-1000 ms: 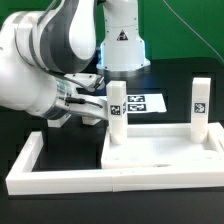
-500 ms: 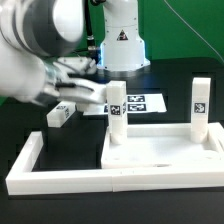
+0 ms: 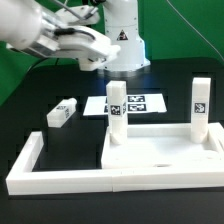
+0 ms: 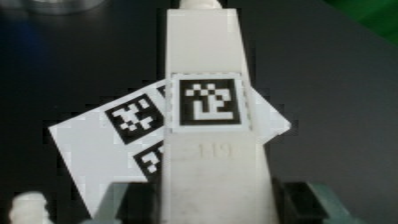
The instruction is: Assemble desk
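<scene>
As we are holding a leg high over the table, the jaws are gripping it from both sides. In the wrist view a finger is pressing flush against each flank of the white block, and its tag is facing the camera. In the exterior view the gripper is hanging well above the top, toward that view's left.

The top is lying inside the frame. Two legs are already standing at its far corners, one at the exterior view's left and one at its right. Another leg is lying loose on the table, well apart from the top and near the marker board.

We are judging the step in hand to be bringing the held leg to a free corner of the top; the two near corners are looking unfilled. To do it well, we are wanting the leg upright before any descent, with its lower end centred over the hole and not over the rim. We are favouring a path that is passing clear of the standing legs, since a brush could be tilting them. The fingers seem to be sitting near one end of the leg, so the long free end could be swinging. A slow, straight descent is looking safest, with the release coming only once the leg is seated. Whether the hole is needing a push or a twist, we cannot tell.
</scene>
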